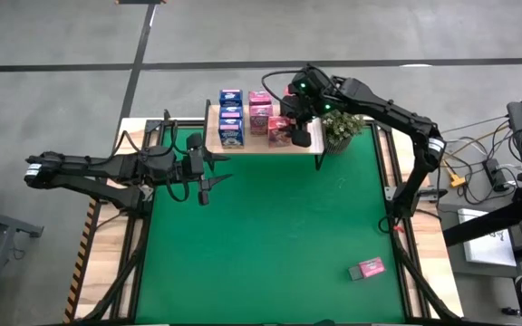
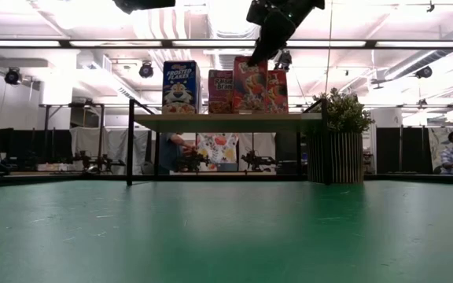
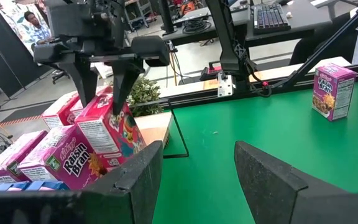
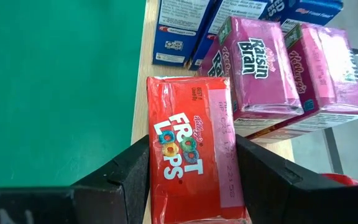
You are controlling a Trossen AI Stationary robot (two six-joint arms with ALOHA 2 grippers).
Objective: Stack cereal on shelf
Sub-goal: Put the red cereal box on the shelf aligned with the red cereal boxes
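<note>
A red Froot Loops box [image 4: 194,152] stands pinched between the two fingers of my right gripper [image 1: 299,129] at the front edge of the wooden shelf [image 1: 214,143] — its base at the board, my fingers clamped on its two sides. Just behind it on the shelf stand pink Raisin Bran boxes [image 4: 260,65], and beside those a row of blue boxes [image 1: 231,116]. A potted plant [image 1: 341,129] sits right next to the shelf, on the green mat [image 1: 270,235]. Well away from the shelf, near the mat's front right corner, one more pink box [image 1: 366,269] lies alone. My left gripper [image 1: 208,171] hovers beside the shelf, fingers spread and holding nothing — waiting.
</note>
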